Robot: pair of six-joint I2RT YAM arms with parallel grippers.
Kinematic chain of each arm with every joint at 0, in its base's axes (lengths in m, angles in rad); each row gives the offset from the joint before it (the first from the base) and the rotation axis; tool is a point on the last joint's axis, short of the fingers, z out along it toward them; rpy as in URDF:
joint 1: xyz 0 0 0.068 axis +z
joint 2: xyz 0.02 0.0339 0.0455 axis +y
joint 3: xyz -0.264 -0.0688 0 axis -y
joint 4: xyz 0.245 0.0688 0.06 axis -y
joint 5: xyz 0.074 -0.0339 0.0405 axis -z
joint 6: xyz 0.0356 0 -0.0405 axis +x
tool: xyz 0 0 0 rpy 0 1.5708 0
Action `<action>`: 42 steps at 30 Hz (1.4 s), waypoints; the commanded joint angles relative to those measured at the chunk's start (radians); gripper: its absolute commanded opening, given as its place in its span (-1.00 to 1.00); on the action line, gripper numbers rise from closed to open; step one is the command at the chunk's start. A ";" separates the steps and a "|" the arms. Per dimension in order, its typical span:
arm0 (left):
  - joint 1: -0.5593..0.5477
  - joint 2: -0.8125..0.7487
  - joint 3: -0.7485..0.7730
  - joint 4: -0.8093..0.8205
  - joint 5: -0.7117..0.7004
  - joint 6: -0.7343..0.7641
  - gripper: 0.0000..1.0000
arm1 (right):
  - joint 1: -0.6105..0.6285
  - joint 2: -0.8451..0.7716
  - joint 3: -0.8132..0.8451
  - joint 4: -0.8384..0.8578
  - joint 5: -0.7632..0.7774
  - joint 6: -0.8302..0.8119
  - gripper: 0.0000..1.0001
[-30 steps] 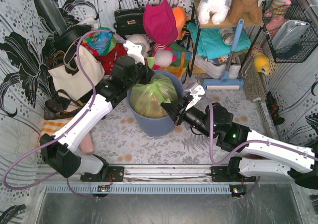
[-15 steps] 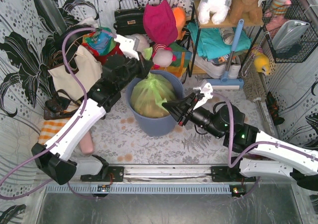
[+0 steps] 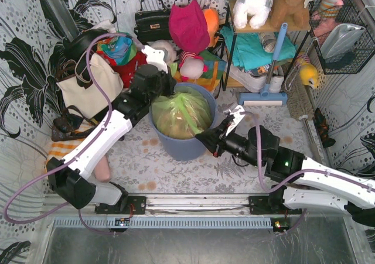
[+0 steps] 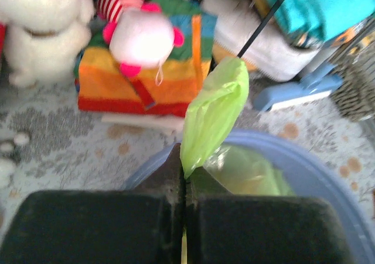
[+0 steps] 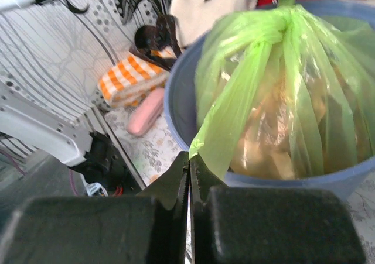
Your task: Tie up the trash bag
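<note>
The trash bag [image 3: 183, 116] is sitting inside the blue-grey bin [image 3: 179, 148], which is standing on the flower-patterned surface [image 3: 140, 167] in front of the two arms. Crumpled tan paper is showing through its thin green plastic. The left gripper [image 4: 183, 179] is reaching over the far-left rim of the bin. Its jaws are pressing fully together and pinching a flap of the bag's green plastic, and in the left wrist view this flap is standing up from between the fingertips. The right gripper [image 5: 189, 161] is resting at the near-right side of the bin. Its jaws are also pressing completely together, and they are gripping another strip of the same bag just outside the rim. In the right wrist view this strip is stretching tight from the fingertips up to the top of the bag, where the plastic is bunching together just under the black body of the left gripper. Whether this bunch is a finished knot, the pictures are not showing clearly. Behind the bin, a rainbow-striped bag [image 4: 140, 76] and a pink-and-white plush toy [image 4: 143, 36] are lying close together, and a blue-handled mop [image 3: 272, 59] is leaning against a shelf. To the left of the bin, an orange-checked cloth [image 5: 126, 79] is lying on the surface.
</note>
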 commanded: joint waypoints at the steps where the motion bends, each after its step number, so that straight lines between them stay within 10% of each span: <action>1: 0.006 -0.032 0.104 0.079 0.044 0.012 -1.00 | -0.001 0.015 0.132 0.027 -0.042 -0.003 -1.00; 9: 0.006 -0.002 0.125 0.048 0.117 -0.003 -1.00 | 0.001 0.131 0.316 -0.160 0.074 0.020 -1.00; 13: 0.006 -0.010 0.082 0.072 0.132 -0.023 -1.00 | 0.000 0.189 0.388 -0.252 0.112 0.093 0.08; 15: 0.006 -0.012 0.078 0.073 0.139 -0.029 -1.00 | -0.001 0.230 0.446 -0.350 0.159 0.155 0.21; 27: 0.006 -0.014 0.075 0.074 0.143 -0.029 -1.00 | -0.003 0.452 0.578 -0.612 0.186 0.348 0.15; 30: 0.006 -0.014 0.074 0.077 0.144 -0.029 -1.00 | -0.005 0.472 0.568 -0.612 0.184 0.355 -0.01; 36: 0.007 -0.014 0.079 0.078 0.144 -0.025 -1.00 | -0.005 0.459 0.589 -0.620 0.225 0.340 -1.00; 42: 0.009 -0.005 0.132 0.062 0.085 0.011 -1.00 | -0.005 0.421 0.683 -0.611 0.249 0.259 -1.00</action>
